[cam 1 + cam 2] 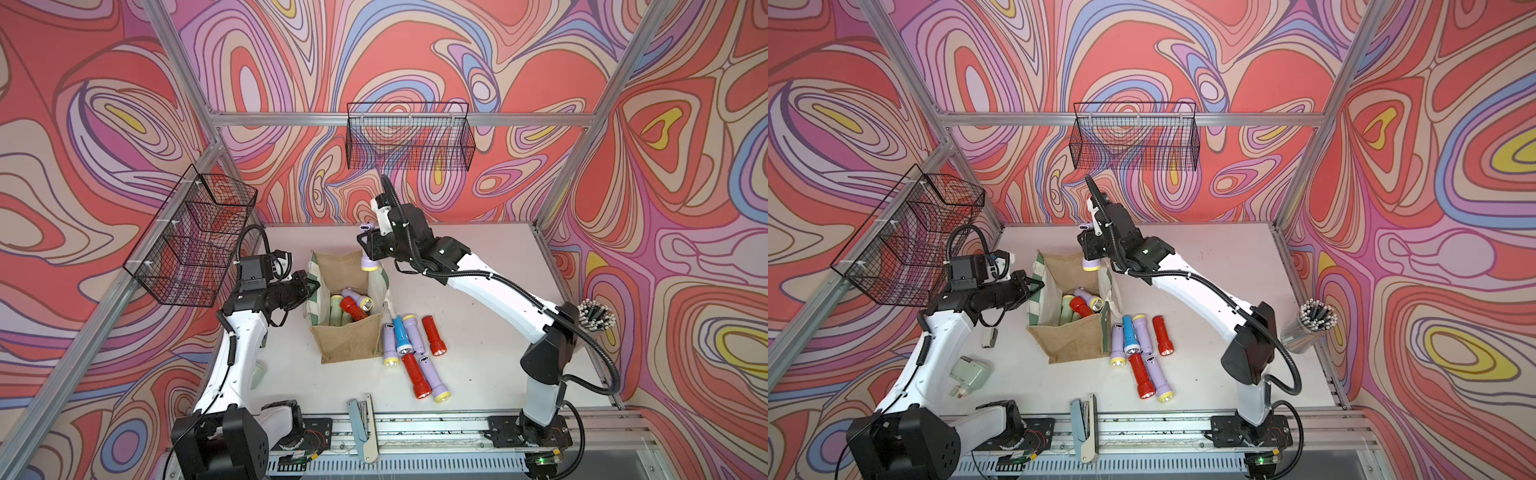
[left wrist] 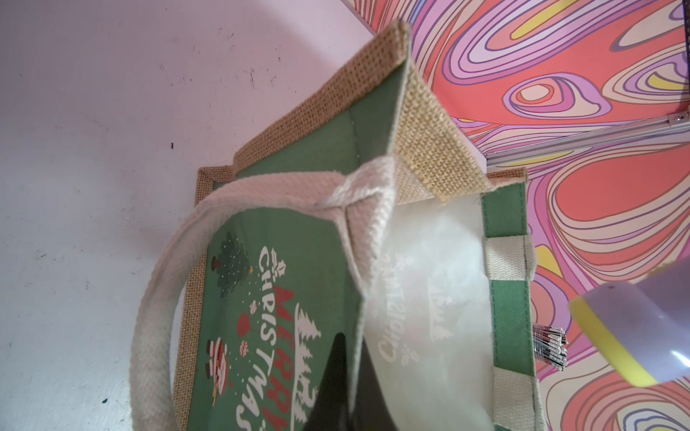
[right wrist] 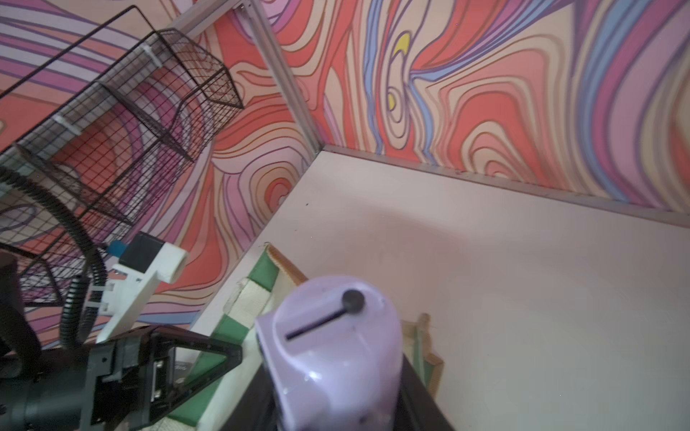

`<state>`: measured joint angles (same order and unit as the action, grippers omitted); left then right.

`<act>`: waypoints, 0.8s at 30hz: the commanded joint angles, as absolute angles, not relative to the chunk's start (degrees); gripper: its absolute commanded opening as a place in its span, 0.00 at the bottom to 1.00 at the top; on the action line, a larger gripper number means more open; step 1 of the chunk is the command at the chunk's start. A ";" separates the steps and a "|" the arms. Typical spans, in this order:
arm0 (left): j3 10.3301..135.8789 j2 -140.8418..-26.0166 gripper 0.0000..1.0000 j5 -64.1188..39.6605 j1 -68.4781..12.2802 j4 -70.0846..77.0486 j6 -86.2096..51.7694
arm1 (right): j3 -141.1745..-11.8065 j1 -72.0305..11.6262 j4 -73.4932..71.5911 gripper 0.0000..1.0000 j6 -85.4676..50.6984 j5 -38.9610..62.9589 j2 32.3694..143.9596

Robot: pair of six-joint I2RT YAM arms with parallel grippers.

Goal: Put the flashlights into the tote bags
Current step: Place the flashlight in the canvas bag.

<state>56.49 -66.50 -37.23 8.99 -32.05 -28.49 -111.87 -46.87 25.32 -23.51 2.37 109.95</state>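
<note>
Lilac torch (image 1: 368, 262) was clamped mid-body between the fingers of the right gripper (image 1: 370, 246), yellow head down, tail poking out above them; it was held over the far rim of the bag (image 1: 347, 338), not yet inside; left gripper (image 1: 312, 286) was pinched fully closed on the bag's left wall, a finger on each side; bagged torches (image 1: 353, 306), lilac, red and pale green, were seen on the bag floor; six loose torches (image 1: 409, 347) were seen on the table (image 1: 478, 332), just right of the bag.

Walls (image 1: 415, 50): swirl print in red, lilac, blue and yellow, on three sides.
Frame (image 1: 291, 119): aluminium rails at the corners.
Worktop (image 1: 478, 332): white, scuffed.
Long wire basket (image 1: 409, 137): black, above the worktop's far edge.
Tiered wire basket (image 1: 191, 241): above its left edge.
</note>
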 commanded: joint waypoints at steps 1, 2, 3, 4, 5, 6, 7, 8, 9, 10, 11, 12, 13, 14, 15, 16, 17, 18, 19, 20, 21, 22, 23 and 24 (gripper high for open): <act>57.04 -66.38 0.00 -38.23 9.31 -31.07 -27.48 | -113.21 -48.01 18.63 0.15 -30.12 16.15 114.04; 57.04 -66.23 0.00 -38.06 9.25 -31.05 -27.50 | -113.26 -48.41 17.69 0.15 -31.39 18.16 115.19; 57.04 -66.18 0.00 -37.92 9.30 -31.07 -27.51 | -113.12 -48.74 17.11 0.15 -32.17 19.72 116.23; 56.97 -66.10 0.00 -37.92 9.27 -31.17 -27.51 | -113.03 -49.21 16.65 0.15 -32.83 20.94 117.31; 56.95 -66.14 0.00 -37.95 9.29 -31.12 -27.51 | -112.94 -49.68 16.52 0.15 -33.00 22.06 118.32; 56.95 -66.07 0.00 -37.96 9.29 -31.08 -27.51 | -112.94 -49.92 16.52 0.15 -32.71 23.12 119.14; 56.90 -66.06 0.00 -37.96 9.32 -31.09 -27.44 | -112.73 -50.13 16.80 0.15 -32.19 23.84 119.98; 56.87 -66.03 0.00 -37.96 9.31 -31.04 -27.55 | -112.47 -50.34 17.57 0.15 -31.88 24.12 120.77; 56.78 -66.07 0.00 -37.89 9.24 -31.03 -27.60 | -112.25 -50.36 18.11 0.15 -31.82 24.44 121.40; 56.78 -66.06 0.00 -37.97 9.32 -31.02 -27.68 | -111.77 -50.48 18.59 0.15 -31.92 24.75 122.06; 56.63 -66.05 0.00 -37.95 9.32 -30.85 -27.77 | -111.26 -50.55 18.96 0.15 -32.31 25.17 122.86; 56.54 -66.04 0.00 -37.96 9.32 -30.64 -27.89 | -110.97 -50.79 19.26 0.15 -32.84 25.46 123.50; 56.36 -66.08 0.00 -37.91 9.32 -30.34 -28.11 | -110.79 -51.04 19.61 0.15 -33.39 26.02 124.48; 56.22 -66.13 0.00 -37.93 9.31 -30.00 -28.36 | -110.87 -51.19 20.34 0.15 -34.11 26.38 125.53; 55.99 -66.15 0.00 -38.05 9.28 -29.76 -28.56 | -111.18 -51.23 21.07 0.15 -34.86 26.60 126.44; 55.90 -66.21 0.00 -38.21 9.31 -29.56 -28.68 | -111.47 -51.22 21.86 0.15 -35.46 26.71 127.50; 55.89 -66.26 0.00 -38.21 9.31 -29.56 -28.71 | -111.66 -51.23 22.44 0.15 -35.85 26.59 128.24; 55.90 -66.31 0.00 -38.27 9.29 -29.53 -28.73 | -111.77 -51.23 23.20 0.15 -36.24 26.06 128.95; 55.98 -66.36 0.00 -38.29 9.25 -29.63 -28.67 | -111.81 -51.17 23.95 0.15 -36.46 25.49 129.61; 56.04 -66.31 0.00 -38.24 9.32 -29.79 -28.59 | -111.84 -51.22 24.58 0.15 -36.49 24.69 130.15; 56.07 -66.23 0.00 -38.28 9.31 -29.92 -28.56 | -111.90 -51.17 25.92 0.15 -36.87 23.39 130.72; 56.10 -66.10 0.00 -38.19 9.32 -29.97 -28.43 | -111.88 -51.23 27.07 0.15 -37.13 22.08 131.39; 56.07 -66.00 0.00 -38.14 9.32 -29.97 -28.48 | -111.93 -51.19 28.38 0.15 -37.29 20.78 131.99; 56.05 -65.87 0.00 -37.97 9.29 -29.97 -28.42 | -112.15 -51.21 29.61 0.15 -37.51 19.37 132.42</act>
<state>56.47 -66.50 -37.34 8.99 -31.73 -28.71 -111.42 -51.05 25.89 -35.75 23.09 130.93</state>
